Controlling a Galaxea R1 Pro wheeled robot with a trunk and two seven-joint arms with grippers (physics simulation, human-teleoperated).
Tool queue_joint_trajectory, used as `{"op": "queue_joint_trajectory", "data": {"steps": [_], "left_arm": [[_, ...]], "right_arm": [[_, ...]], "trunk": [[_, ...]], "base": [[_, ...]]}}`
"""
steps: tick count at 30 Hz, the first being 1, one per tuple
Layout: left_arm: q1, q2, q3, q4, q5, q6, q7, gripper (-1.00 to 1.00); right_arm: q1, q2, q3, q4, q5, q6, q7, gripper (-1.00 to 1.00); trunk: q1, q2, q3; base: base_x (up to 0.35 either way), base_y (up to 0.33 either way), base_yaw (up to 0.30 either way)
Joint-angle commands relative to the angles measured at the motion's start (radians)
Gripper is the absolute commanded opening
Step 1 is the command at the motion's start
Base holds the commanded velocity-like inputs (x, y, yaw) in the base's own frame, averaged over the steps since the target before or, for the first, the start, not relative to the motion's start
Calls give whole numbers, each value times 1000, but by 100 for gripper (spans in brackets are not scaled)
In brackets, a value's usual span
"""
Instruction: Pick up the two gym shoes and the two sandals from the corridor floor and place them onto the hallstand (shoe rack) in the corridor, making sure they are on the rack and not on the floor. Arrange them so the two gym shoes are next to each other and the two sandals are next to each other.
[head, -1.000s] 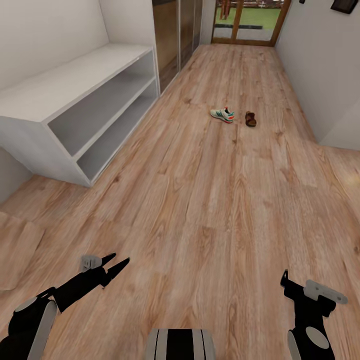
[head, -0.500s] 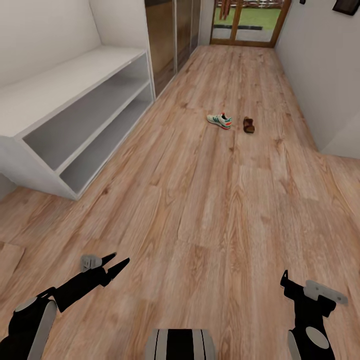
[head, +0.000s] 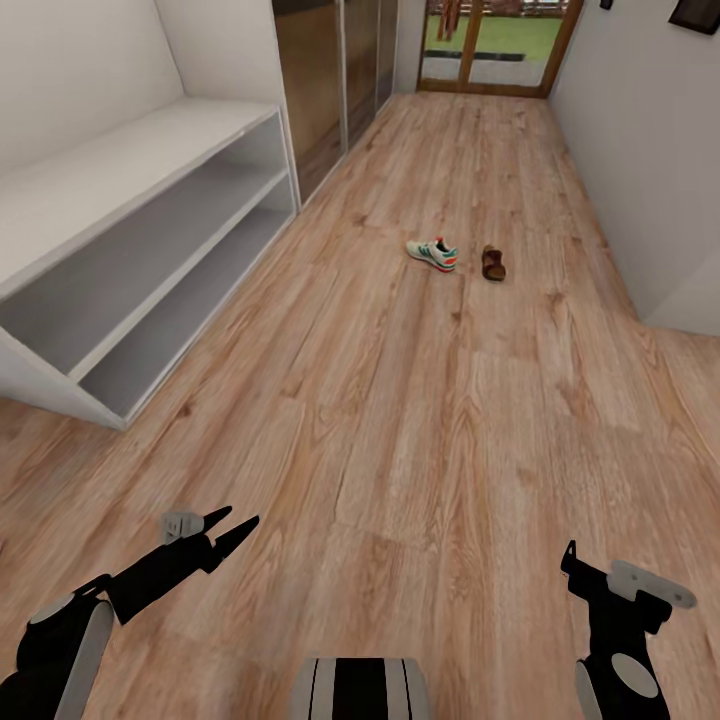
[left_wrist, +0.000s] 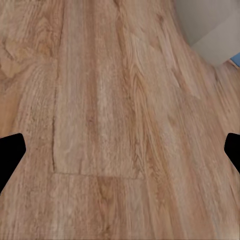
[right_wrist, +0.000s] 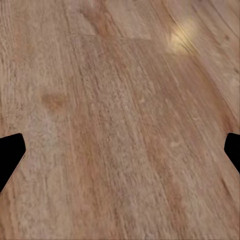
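A gym shoe (head: 432, 253) and a sandal (head: 493, 263) lie just apart, far down the corridor floor (head: 400, 420). Both the left gripper (head: 228, 526) and right gripper (head: 572, 566) are spread wide, empty. Grabbing one could nudge its close neighbour away.

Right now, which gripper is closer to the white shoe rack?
Left. The left gripper sits low on the rack's side of the corridor; the right gripper is across the floor, farther away.

Count on the corridor floor (head: 400, 420): one gym shoe (head: 432, 253), one sandal (head: 492, 263) just beside it on the side away from the hallstand (head: 120, 180). One hallstand, two open shelf compartments, no shoes on it. Two grippers: left gripper (head: 233, 523), right gripper (head: 571, 560).
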Motion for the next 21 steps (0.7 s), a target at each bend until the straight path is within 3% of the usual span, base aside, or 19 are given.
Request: {"op": "queue_joint_trajectory", "data": {"steps": [1, 21], "left_arm": [[0, 0, 1, 0, 6, 9, -2, 100], [0, 0, 1, 0, 6, 9, -2, 100]], "right_arm": [[0, 1, 0, -1, 2, 7, -2, 100], [0, 1, 0, -1, 2, 7, -2, 100]], "trunk": [[0, 0, -1], [0, 0, -1]], "base": [[319, -153, 0], [319, -153, 0]]}}
